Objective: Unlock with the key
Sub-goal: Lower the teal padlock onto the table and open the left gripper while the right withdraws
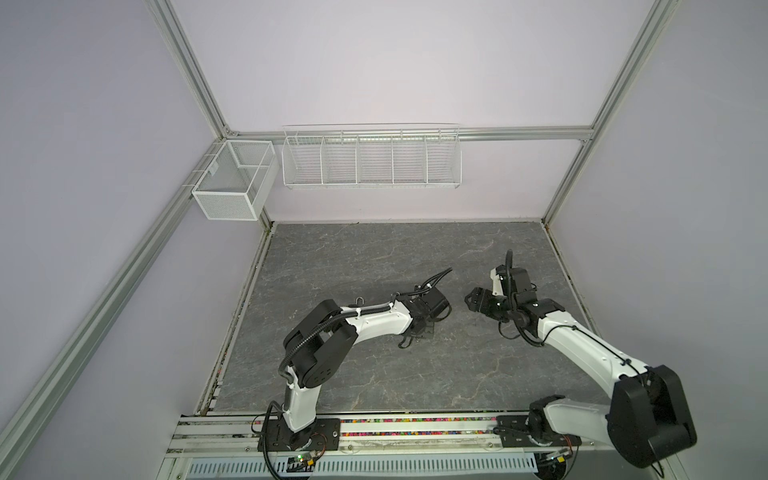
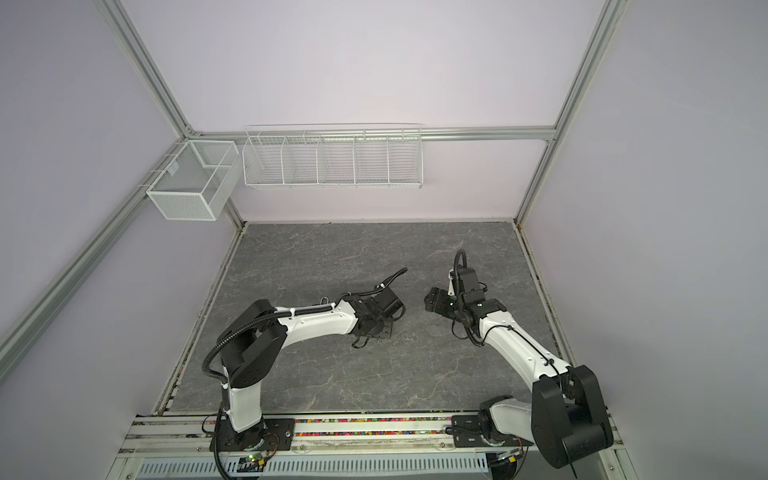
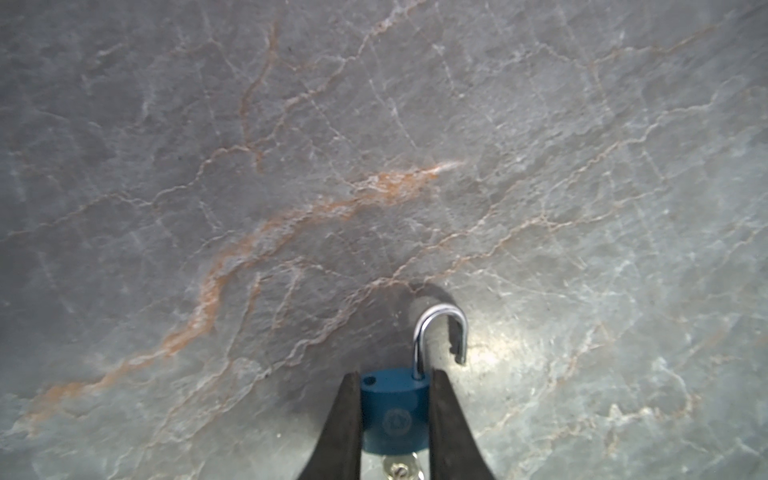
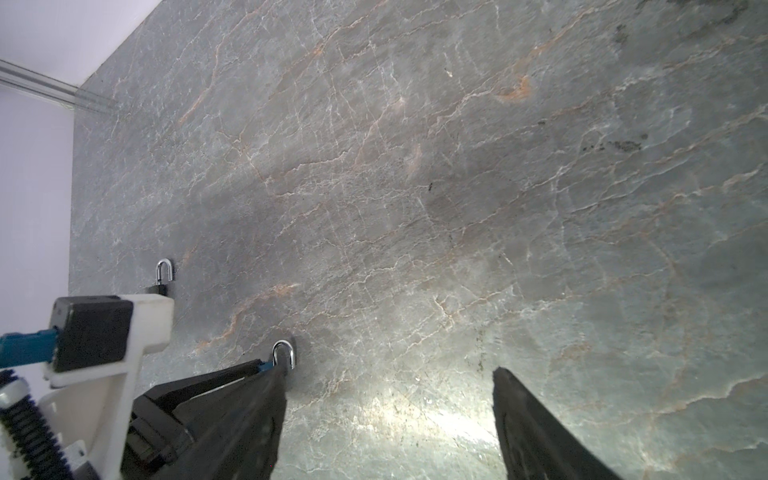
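Evidently the blue padlock (image 3: 395, 415) is clamped by its sides in the left gripper (image 3: 392, 374), low over the table (image 3: 249, 166) near its middle, with the shackle (image 3: 440, 328) standing free and the key (image 3: 399, 467) seen at its underside. The right gripper (image 4: 390, 370) is held wide apart and empty nearby. If the padlock is set down carelessly, the shackle could be pushed shut again or the key knocked out.

The blurred silvery metal key (image 3: 400, 469), at the base of the blue metal padlock (image 3: 395, 415), is cut off, possibly inserted.
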`<act>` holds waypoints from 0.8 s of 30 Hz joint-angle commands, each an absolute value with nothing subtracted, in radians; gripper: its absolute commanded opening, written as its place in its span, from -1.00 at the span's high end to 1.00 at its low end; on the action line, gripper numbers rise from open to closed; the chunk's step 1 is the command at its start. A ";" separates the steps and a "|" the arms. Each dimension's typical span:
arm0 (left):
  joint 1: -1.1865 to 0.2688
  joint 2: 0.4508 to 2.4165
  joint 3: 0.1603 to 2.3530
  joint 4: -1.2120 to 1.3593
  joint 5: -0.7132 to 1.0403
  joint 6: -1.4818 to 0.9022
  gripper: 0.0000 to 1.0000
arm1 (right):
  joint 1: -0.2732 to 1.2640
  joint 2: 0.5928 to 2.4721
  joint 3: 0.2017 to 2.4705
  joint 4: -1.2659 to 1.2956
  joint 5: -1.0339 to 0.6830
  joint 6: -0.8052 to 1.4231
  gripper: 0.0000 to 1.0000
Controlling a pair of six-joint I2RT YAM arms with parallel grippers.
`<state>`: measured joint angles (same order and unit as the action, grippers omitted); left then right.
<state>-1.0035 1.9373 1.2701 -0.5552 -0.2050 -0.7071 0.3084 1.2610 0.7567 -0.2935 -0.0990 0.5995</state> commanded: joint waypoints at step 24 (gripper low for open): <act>-0.729 1.336 1.083 -0.478 -0.393 -0.614 -0.76 | 0.074 1.185 0.936 -0.396 0.081 0.417 -0.80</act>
<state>-0.8124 1.4376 1.1255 -0.4858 -0.2611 -0.6872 0.1192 1.1950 0.8913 -0.3531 -0.0406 0.5022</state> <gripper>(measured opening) 0.873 0.895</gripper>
